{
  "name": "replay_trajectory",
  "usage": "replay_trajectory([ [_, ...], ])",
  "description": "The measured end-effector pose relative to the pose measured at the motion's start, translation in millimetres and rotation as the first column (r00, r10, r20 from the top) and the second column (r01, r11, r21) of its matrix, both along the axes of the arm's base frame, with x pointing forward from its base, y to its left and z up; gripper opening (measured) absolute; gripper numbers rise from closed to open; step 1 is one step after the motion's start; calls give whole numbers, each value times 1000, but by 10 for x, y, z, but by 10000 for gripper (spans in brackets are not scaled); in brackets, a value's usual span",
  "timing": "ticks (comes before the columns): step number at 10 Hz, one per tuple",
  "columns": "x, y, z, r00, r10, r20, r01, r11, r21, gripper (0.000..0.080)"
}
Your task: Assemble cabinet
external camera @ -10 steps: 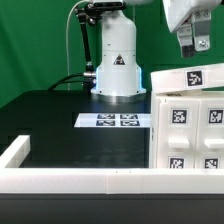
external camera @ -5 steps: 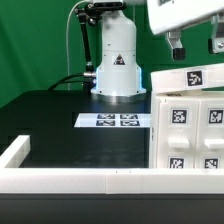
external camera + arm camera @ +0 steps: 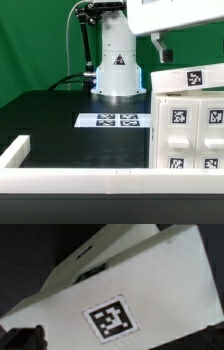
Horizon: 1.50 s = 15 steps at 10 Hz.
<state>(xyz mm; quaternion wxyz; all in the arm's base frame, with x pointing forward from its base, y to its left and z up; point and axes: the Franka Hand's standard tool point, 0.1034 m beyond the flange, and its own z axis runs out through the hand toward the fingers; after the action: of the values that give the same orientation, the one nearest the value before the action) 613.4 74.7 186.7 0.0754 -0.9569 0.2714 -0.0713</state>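
The cabinet [image 3: 190,125], a large white box with black-and-white tags on its faces, stands at the exterior view's right; a tilted white tagged piece [image 3: 186,77] lies on top of it. My gripper's hand hangs above the cabinet at the top right, with one dark finger [image 3: 158,46] showing and nothing in it. In the wrist view the gripper [image 3: 112,343] looks down on a slanted white tagged face of the cabinet [image 3: 120,297]. One dark fingertip [image 3: 20,336] stands at the picture's edge, so the jaws are wide apart.
The marker board [image 3: 118,121] lies on the black table in front of the robot's base [image 3: 117,65]. A long low white rail [image 3: 80,181] runs along the front, with a short arm at the exterior view's left [image 3: 14,152].
The gripper has kept its height and shifted only slightly above the cabinet. Two fingers showed before; one shows now. The cabinet has not moved.
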Motion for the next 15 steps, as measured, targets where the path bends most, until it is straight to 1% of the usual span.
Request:
replay_trajectory([
  [2,1,-13,0,972,233,20,-232,972,-46,797],
  [3,2,-8,-2,920,392,24,-388,917,-89,797],
  [4,-2,15,-17,830,558,21,-551,825,-127,797],
  [6,-2,2,-32,766,643,8,-635,758,-150,797],
  [7,-1,-22,-34,687,727,-5,-716,675,-178,797],
  [8,-1,-38,-35,624,782,-16,-769,609,-195,797],
  [9,-1,-54,-37,522,852,-38,-836,503,-219,797],
  [10,-10,-19,-41,410,910,-65,-892,385,-237,797],
  [11,-18,33,-43,304,949,-87,-929,274,-250,797],
  [12,-23,59,-47,252,963,-99,-942,221,-254,797],
  [13,-29,86,-55,149,981,-125,-959,112,-261,797],
  [14,-32,86,-63,85,986,-142,-964,45,-263,797],
  [15,-38,82,-84,44,987,-151,-965,2,-262,797],
])
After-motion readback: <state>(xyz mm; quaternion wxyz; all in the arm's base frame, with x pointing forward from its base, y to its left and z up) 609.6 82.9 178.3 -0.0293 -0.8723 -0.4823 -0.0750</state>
